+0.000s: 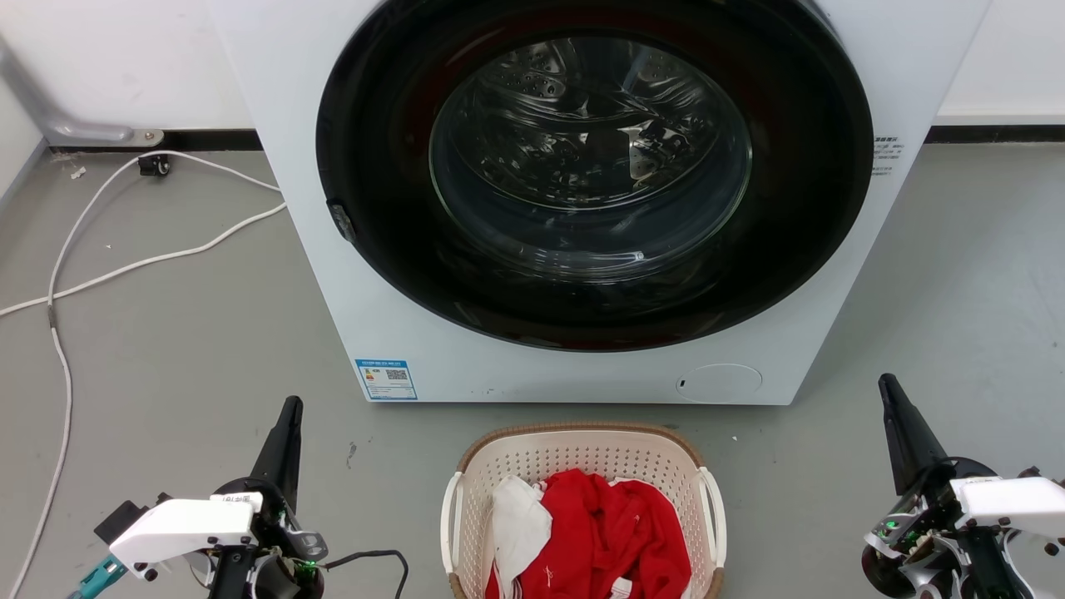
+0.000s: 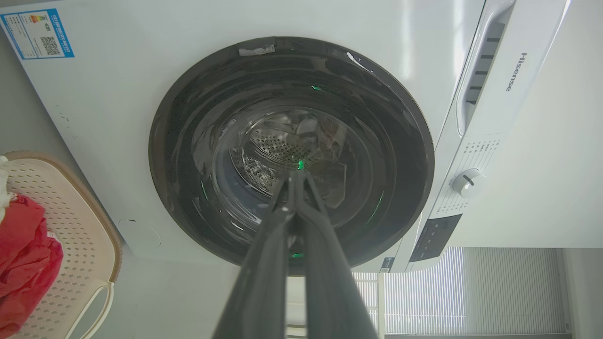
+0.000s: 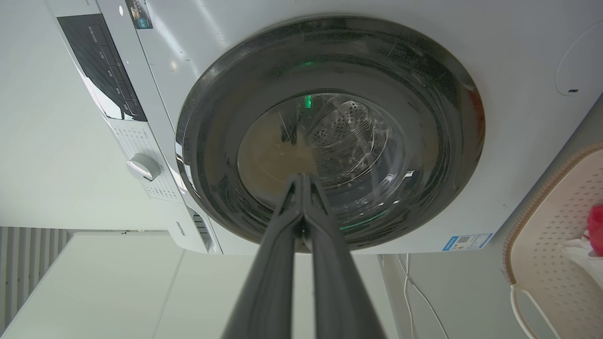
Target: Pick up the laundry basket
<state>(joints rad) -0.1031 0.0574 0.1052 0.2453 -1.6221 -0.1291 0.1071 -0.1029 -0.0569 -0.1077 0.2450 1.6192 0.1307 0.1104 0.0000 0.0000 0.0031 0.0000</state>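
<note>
Nearest in the head view, the laundry basket (image 1: pixel 582 456) is sitting on the floor (image 1: pixel 166 349) just before the washing machine (image 1: pixel 499 374), holding a red garment (image 1: pixel 616 524) and white cloth (image 1: pixel 520 520). The left gripper (image 1: pixel 293 405) and right gripper (image 1: pixel 887 383) are flanking it, apart from it, fingers together. Left wrist view: its fingers are pressing together, the basket lying at the left edge. Right wrist view: fingers likewise meeting, the basket at the right edge.

Dark long-fingered left gripper (image 1: pixel 291 408): closed tight, empty, pointing up, angled inward. Dark long-fingered right gripper (image 1: pixel 887 384): likewise closed, empty, angled inward.
</note>
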